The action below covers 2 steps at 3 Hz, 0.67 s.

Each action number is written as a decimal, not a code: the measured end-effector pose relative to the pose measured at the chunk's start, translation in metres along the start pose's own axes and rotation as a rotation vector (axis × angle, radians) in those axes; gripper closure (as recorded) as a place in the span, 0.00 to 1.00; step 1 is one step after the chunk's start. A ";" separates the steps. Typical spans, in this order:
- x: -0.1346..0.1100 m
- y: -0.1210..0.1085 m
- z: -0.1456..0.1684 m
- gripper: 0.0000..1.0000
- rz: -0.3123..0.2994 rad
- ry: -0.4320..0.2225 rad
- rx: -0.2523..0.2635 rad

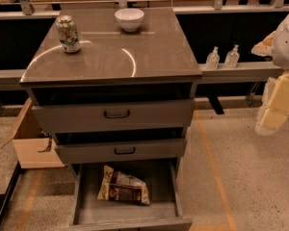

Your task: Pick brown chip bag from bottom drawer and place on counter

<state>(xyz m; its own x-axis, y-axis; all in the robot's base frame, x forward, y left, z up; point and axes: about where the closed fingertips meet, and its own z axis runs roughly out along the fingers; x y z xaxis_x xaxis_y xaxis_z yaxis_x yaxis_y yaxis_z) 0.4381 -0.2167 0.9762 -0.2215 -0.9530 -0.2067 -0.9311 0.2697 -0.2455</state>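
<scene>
Camera view. Brown chip bag (124, 186) lies flat on the floor of the open bottom drawer (159, 207), lower centre of frame, slightly left of middle.

Hand (279, 102) hangs open at the right edge, mid-height, well apart from the drawer.

Step in hand, as I judge it, is the reach. Descend steeply, since the partly open drawer front just above the bag likely crowds the approach. Pinch a crinkly edge. Set it down mid-bench (149, 52), away from the can (68, 33) and bowl (129, 19).

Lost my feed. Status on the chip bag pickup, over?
Hand far right, away from the cabinet. Chip bag lying in open bottom drawer, not yet picked. Can and bowl on counter.
</scene>
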 end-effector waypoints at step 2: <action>0.002 0.005 0.016 0.00 0.015 -0.010 0.017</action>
<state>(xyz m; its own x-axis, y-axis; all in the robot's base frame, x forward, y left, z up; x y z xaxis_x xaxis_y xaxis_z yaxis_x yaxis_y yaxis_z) 0.4373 -0.2149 0.9591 -0.2322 -0.9475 -0.2199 -0.9229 0.2860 -0.2580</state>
